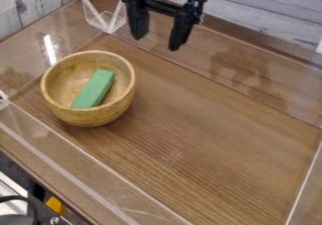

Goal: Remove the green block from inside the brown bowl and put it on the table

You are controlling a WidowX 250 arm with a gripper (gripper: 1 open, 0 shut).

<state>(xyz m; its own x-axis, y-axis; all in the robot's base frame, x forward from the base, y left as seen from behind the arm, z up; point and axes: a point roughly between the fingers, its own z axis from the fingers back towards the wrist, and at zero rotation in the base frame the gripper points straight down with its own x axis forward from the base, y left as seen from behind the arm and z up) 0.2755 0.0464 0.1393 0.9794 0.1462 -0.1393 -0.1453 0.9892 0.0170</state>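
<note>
The black gripper (pixel 160 26) hung over the far part of the table (pixel 201 135), its jaws spread wide apart, one on each side of a gap, and nothing was held between them. It stood well apart from the brown bowl (pixel 123 102), which sat at the left of the view. The green block (pixel 93 89) lay inside the bowl, resting on its bottom at a slant across the view, its far end pointing toward the gripper's side. The bowl was round, with light tan-brown wood and a thick rim. Around it, the glossy wood-grain tabletop carried bright streaks of reflected light. At the lower left corner, beyond the table's near edge, a black cable (pixel 28 200) curved beside a small orange item (pixel 55 204), too partly seen to name.
</note>
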